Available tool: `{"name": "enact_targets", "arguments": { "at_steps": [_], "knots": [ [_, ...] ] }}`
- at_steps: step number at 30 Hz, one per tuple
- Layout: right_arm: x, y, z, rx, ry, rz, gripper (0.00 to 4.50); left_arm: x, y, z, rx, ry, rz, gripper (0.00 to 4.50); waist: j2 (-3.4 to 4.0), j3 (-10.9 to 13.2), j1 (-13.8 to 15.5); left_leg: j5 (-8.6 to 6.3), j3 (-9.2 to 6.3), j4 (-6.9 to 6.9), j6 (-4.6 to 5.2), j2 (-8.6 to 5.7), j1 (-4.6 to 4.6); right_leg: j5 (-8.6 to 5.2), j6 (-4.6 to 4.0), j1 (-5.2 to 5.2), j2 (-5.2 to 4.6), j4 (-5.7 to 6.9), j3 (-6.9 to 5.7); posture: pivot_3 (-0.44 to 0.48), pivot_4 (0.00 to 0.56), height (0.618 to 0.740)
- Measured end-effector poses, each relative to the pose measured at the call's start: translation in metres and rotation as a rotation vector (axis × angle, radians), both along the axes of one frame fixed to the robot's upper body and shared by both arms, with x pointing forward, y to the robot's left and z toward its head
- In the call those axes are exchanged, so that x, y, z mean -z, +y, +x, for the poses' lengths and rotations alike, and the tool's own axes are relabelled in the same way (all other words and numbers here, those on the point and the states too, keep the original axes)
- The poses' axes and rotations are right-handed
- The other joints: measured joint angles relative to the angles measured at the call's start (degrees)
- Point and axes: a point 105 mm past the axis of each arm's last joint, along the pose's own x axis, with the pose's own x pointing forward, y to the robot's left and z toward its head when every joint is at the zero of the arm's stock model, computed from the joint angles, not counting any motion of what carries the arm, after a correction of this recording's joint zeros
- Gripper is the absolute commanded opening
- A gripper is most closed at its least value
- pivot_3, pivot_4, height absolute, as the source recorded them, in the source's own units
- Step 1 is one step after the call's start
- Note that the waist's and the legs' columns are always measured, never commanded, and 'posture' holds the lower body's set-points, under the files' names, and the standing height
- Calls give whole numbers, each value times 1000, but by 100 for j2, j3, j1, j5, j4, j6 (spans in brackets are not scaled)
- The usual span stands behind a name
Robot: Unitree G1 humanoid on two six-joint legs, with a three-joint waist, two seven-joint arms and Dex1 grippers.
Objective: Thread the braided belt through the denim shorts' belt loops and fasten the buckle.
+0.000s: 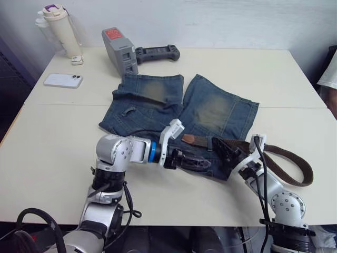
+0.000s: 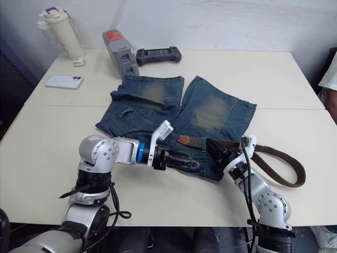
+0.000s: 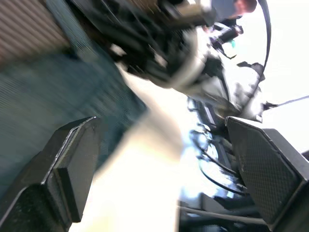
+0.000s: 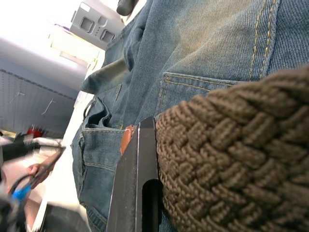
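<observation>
right gripper (image 2: 217,149): clamped on the braided belt (image 2: 274,158) at the shorts' near edge; weave packed against one finger in the right wrist view.
left gripper (image 2: 185,161): jaws spread, holding nothing, low over the near hem.
belt: tan end (image 2: 184,140) lies on the denim shorts (image 2: 210,113); the rest loops off to the right on the table (image 2: 63,132).
risk: pulling could drag the denim, since nothing pins it.
count: one belt, one shorts, two grippers; loops, buckle not made out.

Blue denim shorts (image 1: 174,110) carry faded yellowish-brown patches on both legs, the braided belt (image 1: 287,161) is dark brown weave with a tan leather end, and the table (image 1: 52,137) is cream.
</observation>
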Motion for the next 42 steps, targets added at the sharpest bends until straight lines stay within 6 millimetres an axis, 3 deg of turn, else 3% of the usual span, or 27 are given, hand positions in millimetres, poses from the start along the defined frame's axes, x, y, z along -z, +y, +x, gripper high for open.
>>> {"name": "enact_targets", "arguments": {
  "at_steps": [5, 9, 10, 16, 21, 28, 35, 42],
  "knots": [
    [4, -1, -10, -7, 22, -44, 2115, -27, 19, 23, -70, -208, -4, 4500, 1, 0, 2, 0, 5, -11, -1, -1, -1, 0, 0, -6, 0, -2, 4, 0, 150, 740],
    [-4, -7, -19, -26, 20, -148, 4183, -37, 29, 26, -45, -313, -5, 4500, 0, 0, 21, 0, 6, -11, -1, -1, -2, 0, 0, -7, 0, -4, 4, 0, 150, 740],
    [-5, -10, -21, -25, 23, -167, 4479, -38, 31, 25, -30, -339, -3, 4500, 0, 0, 24, 0, 6, -11, -1, -1, -3, 0, 0, -7, 0, -5, 4, 0, 150, 740],
    [-10, -23, -44, -59, 56, -324, 4479, -47, 27, 32, 12, -497, -12, 4500, 0, 0, 134, -2, 12, -11, 2, -4, -5, 0, 0, -9, -2, -11, 6, 0, 150, 740],
    [-9, -11, -76, -167, 82, -392, 4479, -55, 21, 46, 28, -678, -17, 4500, 0, 0, 145, -3, 16, -15, 4, -4, -5, 0, 0, -9, -2, -16, 5, 0, 150, 740],
    [-12, 0, -86, -212, 68, -437, 4479, -52, 18, 60, 85, -867, 38, 4500, -1, 0, 154, -4, 17, -14, 7, -4, -7, 0, 0, -10, -2, -17, 5, 0, 150, 740],
    [-45, 22, -99, -316, -82, -566, 4479, -18, 9, 72, 277, -1047, 202, 4500, -4, 2, 162, -5, 15, -8, 8, -4, -9, 0, 0, -8, -2, -18, 1, 0, 150, 740],
    [-44, 3, -90, -223, -31, -774, 4479, -15, -11, 86, 364, -1232, 251, 4500, -10, 6, 172, -8, 15, -7, 13, -8, -13, 0, 1, -8, -6, -23, -3, 0, 150, 740]
  ]
}}
